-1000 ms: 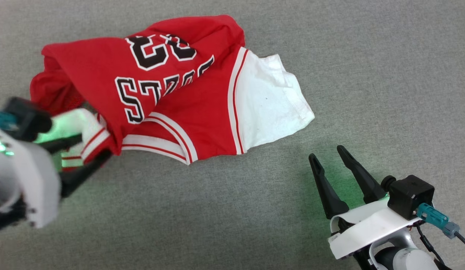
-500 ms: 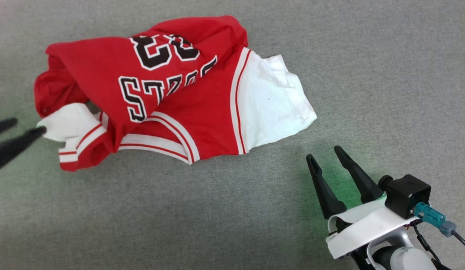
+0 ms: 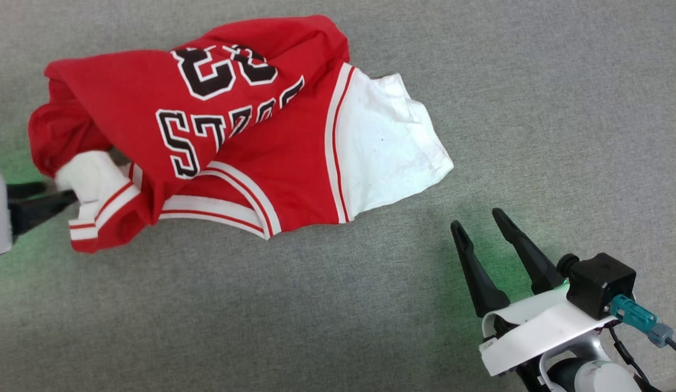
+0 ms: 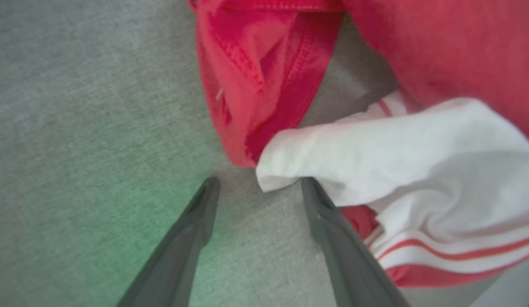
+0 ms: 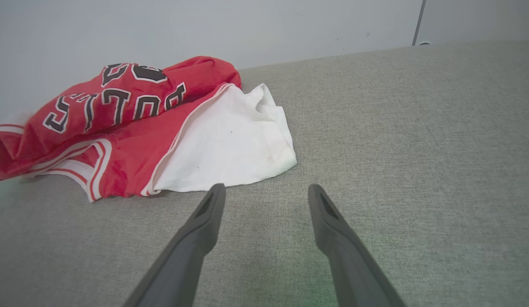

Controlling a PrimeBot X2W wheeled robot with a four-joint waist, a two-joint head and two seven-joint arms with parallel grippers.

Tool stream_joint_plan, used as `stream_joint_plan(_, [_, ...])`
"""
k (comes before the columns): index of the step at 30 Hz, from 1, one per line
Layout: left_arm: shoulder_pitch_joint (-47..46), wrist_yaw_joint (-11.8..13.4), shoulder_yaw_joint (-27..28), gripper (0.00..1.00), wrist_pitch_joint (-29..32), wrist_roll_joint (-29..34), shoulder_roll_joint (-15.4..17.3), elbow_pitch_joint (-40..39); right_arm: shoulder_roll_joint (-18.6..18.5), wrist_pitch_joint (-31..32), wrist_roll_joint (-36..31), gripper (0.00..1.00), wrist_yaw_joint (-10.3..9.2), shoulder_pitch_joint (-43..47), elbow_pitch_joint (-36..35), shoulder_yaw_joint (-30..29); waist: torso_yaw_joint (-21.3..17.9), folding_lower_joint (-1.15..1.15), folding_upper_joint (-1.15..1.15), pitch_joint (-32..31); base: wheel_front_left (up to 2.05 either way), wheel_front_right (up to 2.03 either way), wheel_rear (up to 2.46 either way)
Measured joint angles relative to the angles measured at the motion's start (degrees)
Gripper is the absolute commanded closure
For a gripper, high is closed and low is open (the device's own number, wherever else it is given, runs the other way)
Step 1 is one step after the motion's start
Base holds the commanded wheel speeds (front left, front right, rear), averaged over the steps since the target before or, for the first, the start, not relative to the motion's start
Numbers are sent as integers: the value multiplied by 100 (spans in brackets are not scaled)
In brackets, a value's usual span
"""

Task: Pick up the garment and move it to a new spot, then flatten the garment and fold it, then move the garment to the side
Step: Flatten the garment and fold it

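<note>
Garment crumpled, flattening step. Left gripper wide open at white sleeve corner, contact unclear; right gripper open, clear. Next: pinch sleeve, spread.

This looks like a plain test room. A wide grey cloth surface lies across the lower part of the right wrist view. A plain pale wall runs along the top, with a thin dark line at the upper right.

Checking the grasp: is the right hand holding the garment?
No, the right hand is open, with its fingers clearly apart from the garment.
</note>
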Motion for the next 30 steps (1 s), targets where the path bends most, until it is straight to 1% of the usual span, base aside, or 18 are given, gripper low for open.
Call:
stream_joint_plan(1, [2, 0, 24, 35, -18, -113, -24, -33, 1, 0, 0, 0, 0, 24, -5, -8, 3, 0, 0, -6, 0, 0, 0])
stream_joint_plan(2, [3, 0, 54, 52, -42, -231, -58, -63, 1, 9, 0, 0, 0, 40, -8, -16, 8, 0, 0, -14, 0, 0, 0])
stream_joint_plan(3, [9, 0, 69, 58, -38, -308, -80, -122, 1, 21, 0, 0, 0, 52, -7, -20, 12, 0, 0, -26, 0, 0, 0])
stream_joint_plan(4, [24, 0, 81, 58, -20, -377, -91, -227, 0, 25, 0, 0, 0, 53, -9, -27, 19, 0, 0, -37, 0, 0, 0])
stream_joint_plan(6, [62, -8, 145, 55, -29, -567, -96, -352, 0, 52, -1, 0, 0, 53, -26, -31, 37, 0, 0, -60, 0, 0, 0])
stream_joint_plan(8, [94, -7, 190, 55, -40, -633, -73, -438, 0, 77, -4, 0, 0, 52, -42, -34, 55, 0, 0, -83, 0, 0, 0])
stream_joint_plan(9, [112, -7, 191, 63, -40, -620, -65, -497, 0, 87, -14, 0, 0, 52, -54, -33, 64, 0, 0, -92, 0, 0, 0])
stream_joint_plan(10, [134, -7, 204, 87, -55, -619, -68, -575, 0, 109, -29, 0, 0, 51, -59, -29, 71, 0, 0, -101, 0, 0, 0])
stream_joint_plan(11, [158, -7, 238, 100, -122, -675, -97, -606, 2, 114, -40, 0, 0, 51, -65, -24, 76, 0, 0, -110, 0, 0, 0])
stream_joint_plan(15, [222, -7, 350, 100, -212, -781, -159, -713, 1, 155, -42, 0, 0, 52, -87, -37, 105, 0, 0, -147, 0, 0, 0])
stream_joint_plan(19, [241, -7, 504, 100, -352, -770, -110, -860, 1, 177, -42, 0, 0, 70, -99, -71, 143, 0, 0, -193, 0, 0, 0])
stream_joint_plan(26, [299, -8, 770, 100, -605, -753, 253, -1183, 1, 226, -42, 0, 0, 101, -101, -100, 258, 0, 0, -326, 0, 0, 0])
stream_joint_plan(30, [419, -8, 790, 100, -653, -684, 535, -1084, 1, 264, -42, 0, 0, 102, -94, -99, 351, 0, 0, -396, 0, 0, 0])
